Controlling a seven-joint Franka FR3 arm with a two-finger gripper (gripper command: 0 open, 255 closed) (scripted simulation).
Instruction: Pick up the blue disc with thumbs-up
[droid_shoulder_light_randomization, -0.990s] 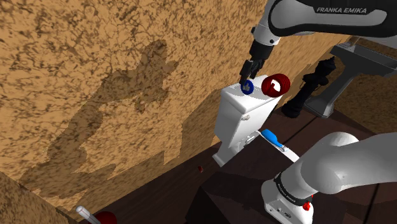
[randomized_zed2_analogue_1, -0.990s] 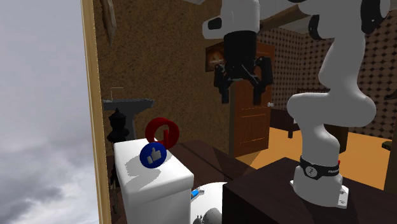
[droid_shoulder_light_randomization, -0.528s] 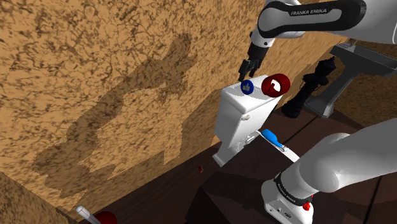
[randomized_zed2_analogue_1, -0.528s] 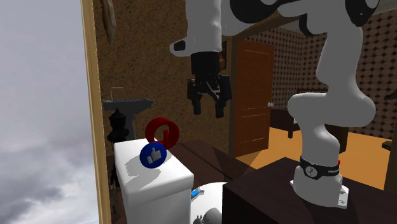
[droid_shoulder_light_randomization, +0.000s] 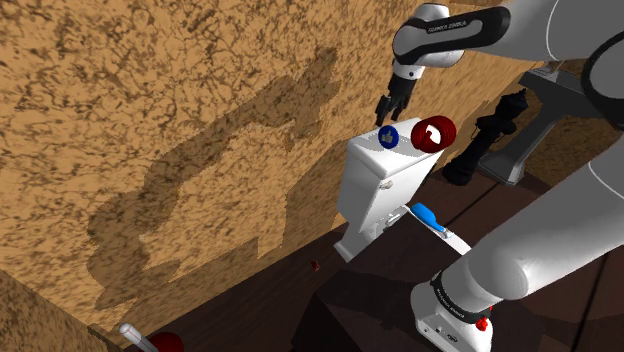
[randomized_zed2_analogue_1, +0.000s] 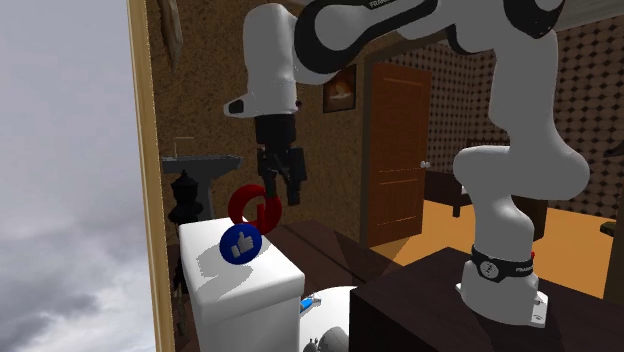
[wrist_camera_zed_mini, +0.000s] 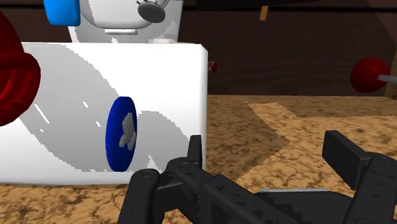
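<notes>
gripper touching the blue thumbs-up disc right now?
Apart. The wrist view shows bare white tank top between the open gripper and the blue disc, which stands on edge. The second exterior view also puts the gripper above the disc.

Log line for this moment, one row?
stage: pre-grasp | fingers: open, empty, above tank | blue disc: upright on tank, untouched | red disc: beside it

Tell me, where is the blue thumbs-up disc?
In the shoulder view, the blue disc stands on edge on the white toilet tank, just left of the red disc, below the tool.
</notes>
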